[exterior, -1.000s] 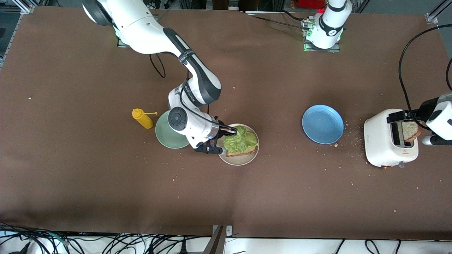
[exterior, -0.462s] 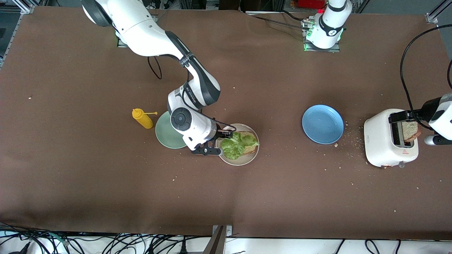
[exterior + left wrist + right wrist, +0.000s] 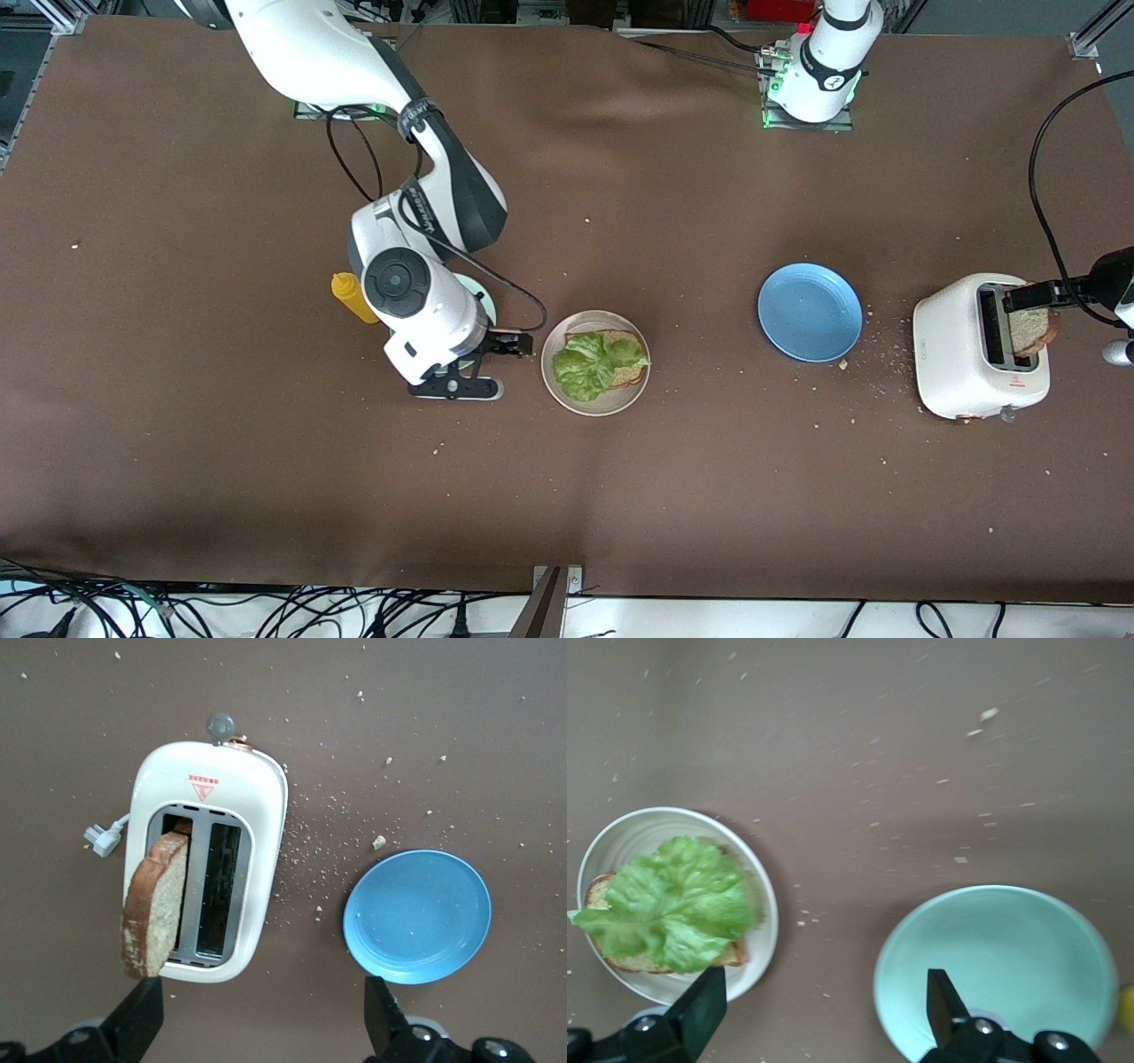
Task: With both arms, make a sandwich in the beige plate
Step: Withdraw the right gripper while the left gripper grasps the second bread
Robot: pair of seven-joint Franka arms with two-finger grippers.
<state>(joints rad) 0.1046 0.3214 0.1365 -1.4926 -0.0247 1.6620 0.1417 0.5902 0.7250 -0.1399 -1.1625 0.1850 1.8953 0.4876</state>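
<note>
A: Front view. Lettuce (image 3: 592, 363) lies on one bread slice (image 3: 625, 353) in the beige plate (image 3: 576, 403) at table centre. The right gripper (image 3: 496, 365), at nine o'clock from that plate and over the mint-green plate (image 3: 483, 306), hangs empty with fingers spread wide. A yellow squeeze bottle (image 3: 352, 297) stands at nine o'clock of the mint plate.

B: And the left arm?

A: Its left gripper (image 3: 1032, 297) hovers over the white toaster (image 3: 961, 363) at three o'clock of the blue plate (image 3: 809, 311), where the second toast slice (image 3: 1032, 330) sticks up from a slot.

B: Left wrist view?

A: Fingers (image 3: 137, 1023) stand wide apart, holding nothing; the toast (image 3: 158, 904) leans out of the toaster (image 3: 257, 806), the blue plate (image 3: 416, 914) beside it.

B: Right wrist view?

A: Open fingers (image 3: 700, 1005) above bare cloth, straddling the beige plate (image 3: 764, 904) and mint-green plate (image 3: 992, 957). By my reckoning the lettuce step looks done; next, the left gripper must drop, pinch the toast and carry it across.
</note>
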